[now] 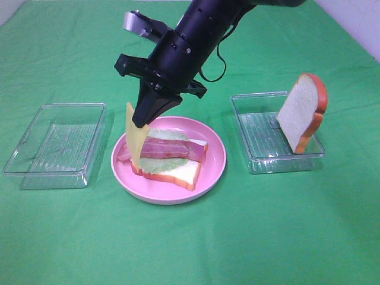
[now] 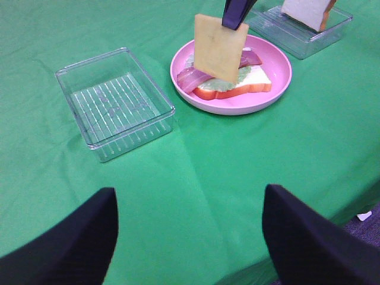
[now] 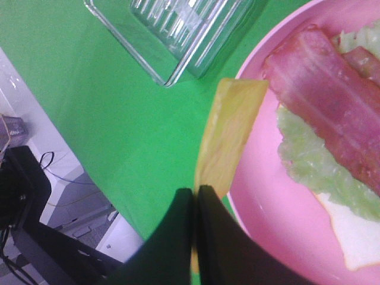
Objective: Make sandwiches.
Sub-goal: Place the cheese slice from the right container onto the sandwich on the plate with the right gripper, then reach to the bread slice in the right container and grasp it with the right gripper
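Right jaws clamp cheese slice [image 1: 135,142]; left wrist view alone shows left jaws apart

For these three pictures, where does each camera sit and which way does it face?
Exterior high: above the green table, looking down; shows the right gripper holding the cheese slice by the pink plate.
Left wrist: low, back from the plate, looking across at it; the open left gripper in front.
Right wrist: beside the plate's rim, looking down along its own shut gripper.
Shared: all three show the cheese slice and plate.
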Available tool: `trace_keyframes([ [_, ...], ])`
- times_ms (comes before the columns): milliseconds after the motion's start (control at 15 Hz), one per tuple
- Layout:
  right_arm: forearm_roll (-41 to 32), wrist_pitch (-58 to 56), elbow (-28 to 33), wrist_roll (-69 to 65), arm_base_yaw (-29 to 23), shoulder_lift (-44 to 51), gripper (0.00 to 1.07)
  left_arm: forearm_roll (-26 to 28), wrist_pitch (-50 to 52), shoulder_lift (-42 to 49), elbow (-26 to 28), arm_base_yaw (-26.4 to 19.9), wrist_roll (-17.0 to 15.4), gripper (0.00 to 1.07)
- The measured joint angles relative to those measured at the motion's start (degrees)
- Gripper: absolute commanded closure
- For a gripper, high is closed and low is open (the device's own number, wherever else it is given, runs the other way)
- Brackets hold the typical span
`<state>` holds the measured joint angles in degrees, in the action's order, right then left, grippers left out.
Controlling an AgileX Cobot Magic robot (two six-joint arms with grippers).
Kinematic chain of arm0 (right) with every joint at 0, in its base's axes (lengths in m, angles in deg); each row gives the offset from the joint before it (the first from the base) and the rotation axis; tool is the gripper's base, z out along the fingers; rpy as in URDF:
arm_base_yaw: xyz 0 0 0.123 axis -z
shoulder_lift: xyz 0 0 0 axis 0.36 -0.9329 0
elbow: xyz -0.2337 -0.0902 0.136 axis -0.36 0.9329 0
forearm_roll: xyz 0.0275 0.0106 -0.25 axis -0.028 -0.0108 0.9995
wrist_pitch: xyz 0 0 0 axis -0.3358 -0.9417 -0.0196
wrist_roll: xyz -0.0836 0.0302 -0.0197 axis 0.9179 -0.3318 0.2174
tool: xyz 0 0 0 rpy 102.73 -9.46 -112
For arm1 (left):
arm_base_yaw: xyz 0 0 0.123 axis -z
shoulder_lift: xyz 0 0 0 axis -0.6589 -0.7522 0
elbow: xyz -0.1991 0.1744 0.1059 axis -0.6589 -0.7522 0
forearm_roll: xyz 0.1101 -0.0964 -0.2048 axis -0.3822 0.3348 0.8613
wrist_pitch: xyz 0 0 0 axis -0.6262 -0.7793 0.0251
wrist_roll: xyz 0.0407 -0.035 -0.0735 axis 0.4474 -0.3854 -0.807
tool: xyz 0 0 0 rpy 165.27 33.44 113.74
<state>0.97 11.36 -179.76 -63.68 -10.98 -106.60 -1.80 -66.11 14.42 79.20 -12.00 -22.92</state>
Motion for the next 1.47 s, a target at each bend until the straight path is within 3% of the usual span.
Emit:
trace_keyframes([
  [267, 2.92, 2.41, 0.00, -0.52, 0.00, -4.07, 1.07, 0.00, 0.00, 0.00, 0.00, 0.00, 0.00, 0.40],
  [467, 13.18, 5.61, 0.00, -8.42, 0.00, -5.10, 1.07, 0.00, 0.00, 0.00, 0.00, 0.00, 0.00, 0.40],
  [533, 20.45, 6.25, 0.00, -13.24, 0.00, -5.10, 1.07, 0.00, 0.00, 0.00, 0.00, 0.00, 0.00, 0.40],
  [667, 23.78, 6.36, 0.00, -15.47, 0.00, -5.10, 1.07, 0.00, 0.00, 0.00, 0.00, 0.00, 0.00, 0.40],
  [867, 26.53, 6.99, 0.00, -18.05, 0.00, -5.10, 0.81, 0.00, 0.00, 0.00, 0.00, 0.00, 0.00, 0.40],
  [1000, 27.90, 7.22, 0.00, -19.19, 0.00, -5.10, 0.37, 0.00, 0.00, 0.00, 0.00, 0.00, 0.00, 0.40],
  [1200, 31.57, 5.67, 0.00, -20.17, 0.00, -4.64, 0.32, 0.00, 0.00, 0.00, 0.00, 0.00, 0.00, 0.40],
  [1467, 42.57, 3.27, 0.00, -22.80, 0.29, 2.18, 0.32, 0.00, 0.00, 0.00, 0.00, 0.00, 0.00, 0.40],
])
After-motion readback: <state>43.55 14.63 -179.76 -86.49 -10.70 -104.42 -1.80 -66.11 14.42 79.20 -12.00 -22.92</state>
